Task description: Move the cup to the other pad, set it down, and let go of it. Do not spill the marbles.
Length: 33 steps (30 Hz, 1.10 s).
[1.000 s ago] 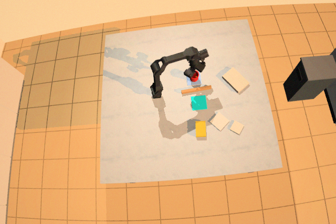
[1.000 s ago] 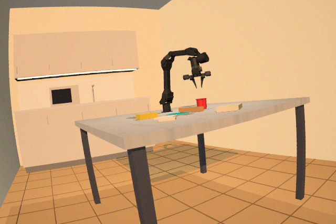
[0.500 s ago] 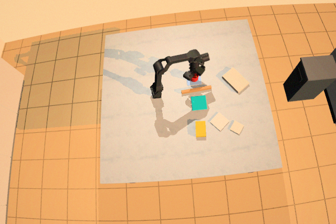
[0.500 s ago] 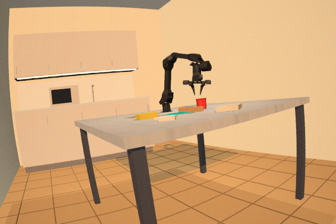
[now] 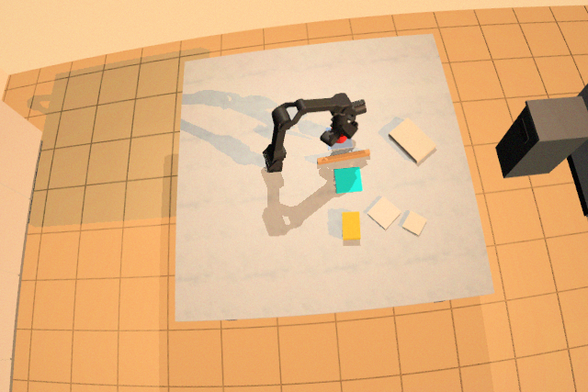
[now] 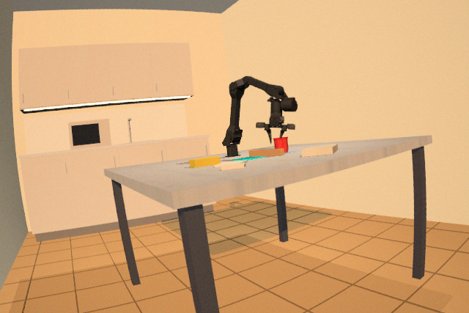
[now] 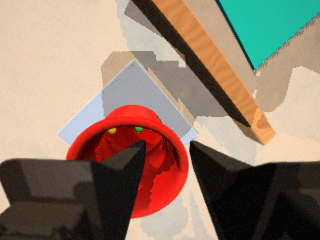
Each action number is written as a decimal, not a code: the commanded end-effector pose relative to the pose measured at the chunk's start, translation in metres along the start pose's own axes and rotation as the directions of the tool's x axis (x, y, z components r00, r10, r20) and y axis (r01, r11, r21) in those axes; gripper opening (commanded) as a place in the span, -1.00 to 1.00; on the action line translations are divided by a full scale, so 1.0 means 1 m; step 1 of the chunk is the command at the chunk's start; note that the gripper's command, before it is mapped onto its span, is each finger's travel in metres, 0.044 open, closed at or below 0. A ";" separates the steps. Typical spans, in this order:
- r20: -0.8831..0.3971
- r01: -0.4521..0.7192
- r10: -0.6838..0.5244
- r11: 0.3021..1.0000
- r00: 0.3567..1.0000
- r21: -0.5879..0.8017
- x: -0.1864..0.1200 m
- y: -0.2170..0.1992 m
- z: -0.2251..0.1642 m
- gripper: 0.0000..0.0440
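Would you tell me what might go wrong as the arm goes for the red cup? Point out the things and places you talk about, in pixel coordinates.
The left finger in the wrist view overlaps the mouth of the red cup (image 5: 341, 139) (image 6: 281, 144) (image 7: 175, 185), so descending might knock the rim and spill the marbles (image 7: 138, 129). Later, the cup could clip the wooden bar (image 5: 343, 156) (image 6: 266, 152) (image 7: 220, 70) before the teal pad (image 5: 347, 180) (image 6: 248, 158) (image 7: 270, 27).
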State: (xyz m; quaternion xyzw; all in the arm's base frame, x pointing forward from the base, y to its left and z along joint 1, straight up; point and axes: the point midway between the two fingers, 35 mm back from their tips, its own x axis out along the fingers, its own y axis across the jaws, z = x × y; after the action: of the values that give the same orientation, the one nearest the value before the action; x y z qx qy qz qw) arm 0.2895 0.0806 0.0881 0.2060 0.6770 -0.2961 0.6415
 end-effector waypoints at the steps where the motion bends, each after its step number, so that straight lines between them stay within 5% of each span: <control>1: -0.005 0.014 -0.015 1.000 1.000 -0.021 0.012 -0.001 -0.001 -0.20; 3: -0.009 0.015 -0.015 0.999 1.000 -0.035 0.019 0.000 -0.002 -0.21; 11: 0.003 0.013 -0.013 0.996 1.000 -0.092 0.032 -0.002 0.000 -0.99; 33: 0.042 -0.102 0.101 0.994 0.994 0.027 -0.028 -0.009 0.018 -1.00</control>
State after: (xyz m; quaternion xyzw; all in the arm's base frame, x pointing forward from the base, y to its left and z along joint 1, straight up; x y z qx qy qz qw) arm 0.2979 0.0676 0.1105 0.2327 0.6531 -0.2731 0.6669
